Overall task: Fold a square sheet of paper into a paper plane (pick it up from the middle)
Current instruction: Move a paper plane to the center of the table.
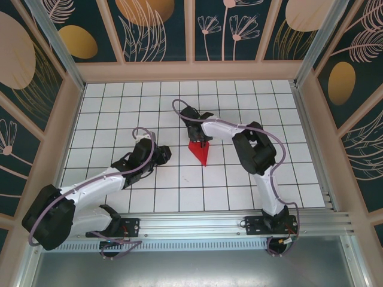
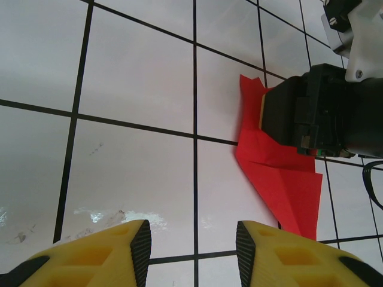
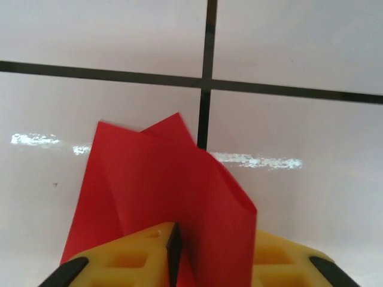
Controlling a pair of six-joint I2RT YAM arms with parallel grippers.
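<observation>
The square sheet of paper (image 1: 201, 153) is bright red and folded into a creased pointed shape, its tip toward the near edge. It lies on the tiled table near the middle. My right gripper (image 1: 203, 142) comes down on its far end. In the right wrist view a raised fold of the paper (image 3: 167, 185) stands between the yellow fingers (image 3: 128, 263), filling the gap of my right gripper (image 3: 215, 258). My left gripper (image 1: 166, 153) is open about a tile to the left of the paper (image 2: 281, 179). Only bare tile lies between the jaws of my left gripper (image 2: 193, 242).
The white tiled table (image 1: 119, 119) has black grid lines and wooden walls (image 1: 191, 70) on three sides. A metal rail (image 1: 197, 224) runs along the near edge at the arm bases. The right arm's black wrist (image 2: 335, 113) hangs over the paper's far end.
</observation>
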